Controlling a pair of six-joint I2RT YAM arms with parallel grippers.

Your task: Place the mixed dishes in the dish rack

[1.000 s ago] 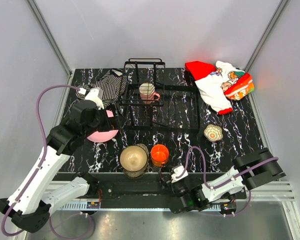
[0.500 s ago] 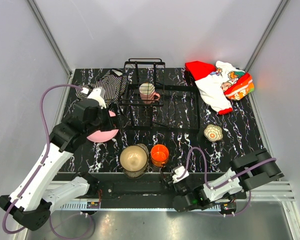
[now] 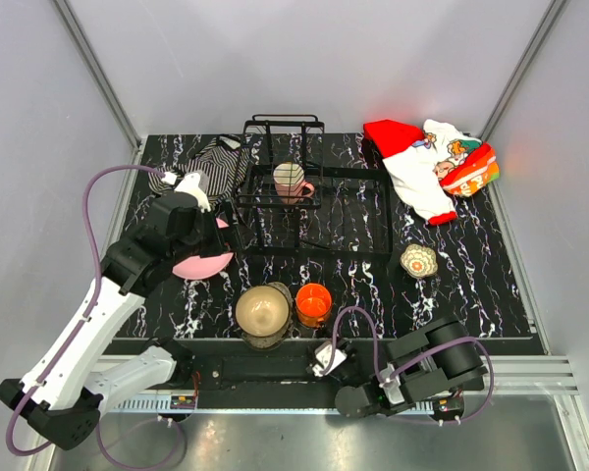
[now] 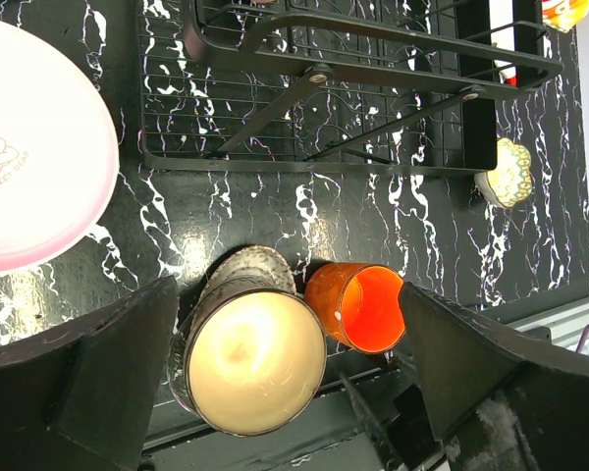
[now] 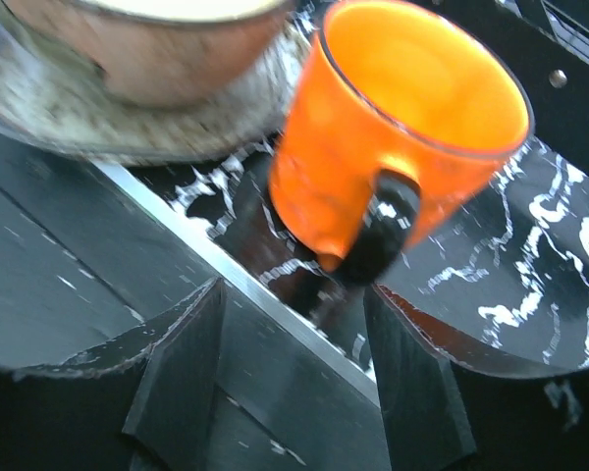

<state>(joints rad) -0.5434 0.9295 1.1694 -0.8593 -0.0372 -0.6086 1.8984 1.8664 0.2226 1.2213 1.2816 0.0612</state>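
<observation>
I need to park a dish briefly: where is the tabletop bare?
Bare marble: the front right corner, between orange cup and floral cup and beyond; a strip between dish rack and printed cloth. Crowded: front centre, bowl beside orange cup.

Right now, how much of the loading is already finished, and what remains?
Done: only the cream-pink mug sits in the dish rack. In hand: nothing is gripped; the open right hand faces the orange cup, and the open left hand hovers above the table. Left: the orange cup, the pink plate, the brownish bowl resting on the tan-gold plate, and the floral cup, all on the table.
</observation>
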